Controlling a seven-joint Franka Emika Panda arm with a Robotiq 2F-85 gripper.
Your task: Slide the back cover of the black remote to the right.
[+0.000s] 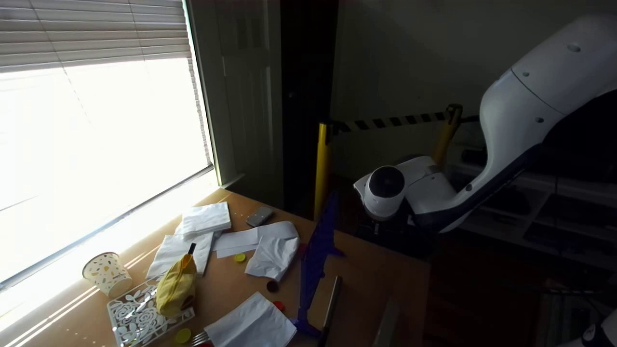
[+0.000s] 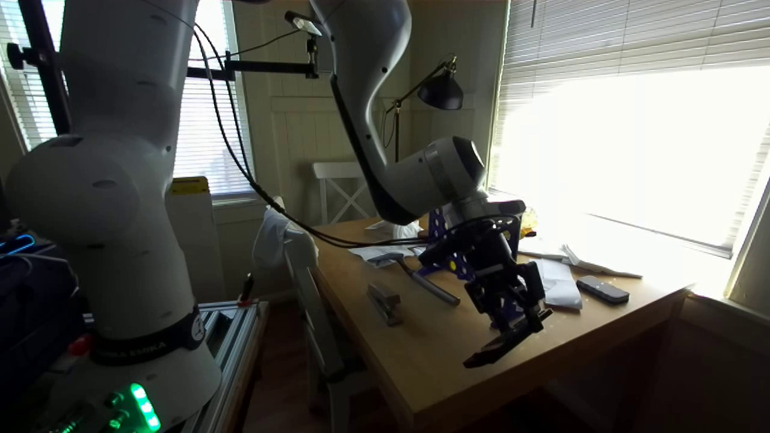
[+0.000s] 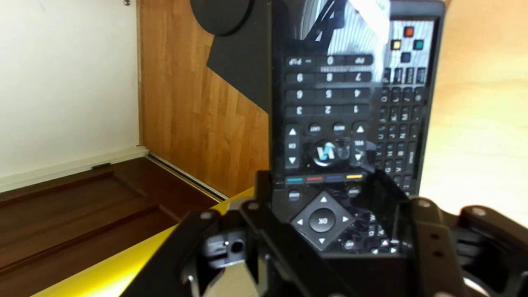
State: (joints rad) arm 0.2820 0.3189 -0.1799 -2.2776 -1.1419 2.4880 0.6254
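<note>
The black remote (image 3: 321,140) fills the middle of the wrist view, its number keys upside down. My gripper (image 3: 324,179) is shut on it, one finger along its left edge. The other finger stands at the right, in front of the keyboard strip. The back cover (image 3: 408,111), bearing small letter keys, sticks out to the right from behind the front part. In an exterior view the remote (image 2: 508,347) hangs tilted below the gripper (image 2: 518,319), over the table's near edge. Its lower end in the wrist view is hidden by the gripper.
A wooden table (image 2: 433,361) bears white papers (image 1: 258,320), a tall blue lattice strip (image 1: 315,260), a grey bar (image 1: 332,306), a small dark grey box (image 2: 603,290), a stapler-like thing (image 2: 385,304), a yellow pouch (image 1: 177,289) and a paper cup (image 1: 107,275). A chair (image 2: 319,294) stands at its side.
</note>
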